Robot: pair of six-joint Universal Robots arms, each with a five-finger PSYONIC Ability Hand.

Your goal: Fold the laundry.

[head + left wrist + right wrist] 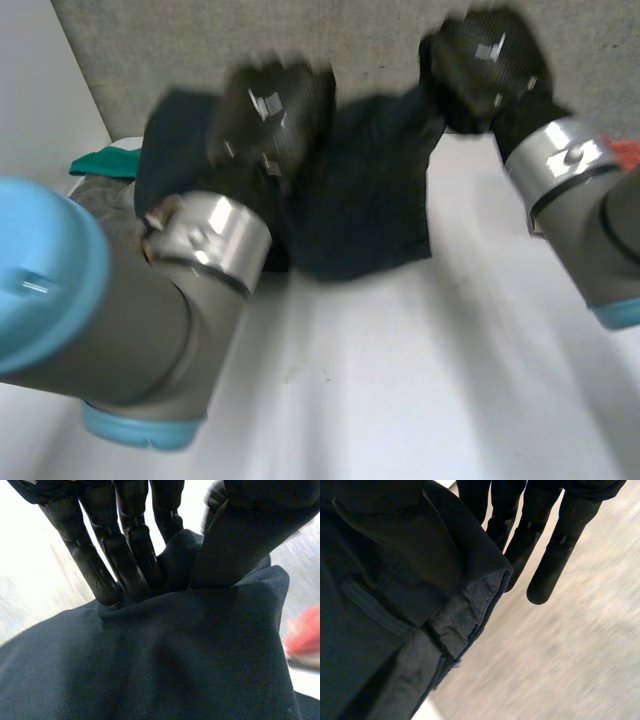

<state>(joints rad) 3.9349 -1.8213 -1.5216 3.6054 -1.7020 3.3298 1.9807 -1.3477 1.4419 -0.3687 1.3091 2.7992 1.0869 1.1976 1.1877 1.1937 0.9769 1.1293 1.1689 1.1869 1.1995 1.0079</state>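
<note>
My left hand (268,112) is raised over the far part of the white tabletop (400,380). In my left wrist view its fingers (111,572) are nearly straight and press a bunched fold of the dark navy cloth garment (165,660) against my thumb (235,545), so this hand has the cloth pinched along its upper edge. The rest of the garment spreads out broad below my palm.

My right hand (490,65) is higher and further out, at the garment's other upper corner (420,110). Its fingers (547,555) are straight and close together. The garment's folded, stitched hem (470,607) runs up beside them on the thumb side and is pinched there, and the cloth hangs from this hand.

In the head view the garment (365,200) stretches between my two hands, and its lower edge sags down to the tabletop. A green cloth (105,162) lies at the tabletop's far left edge, just beside the garment. A blurred red thing (626,152) lies at the right, beyond my right arm; it appears beside the garment in my left wrist view too (306,635).
</note>
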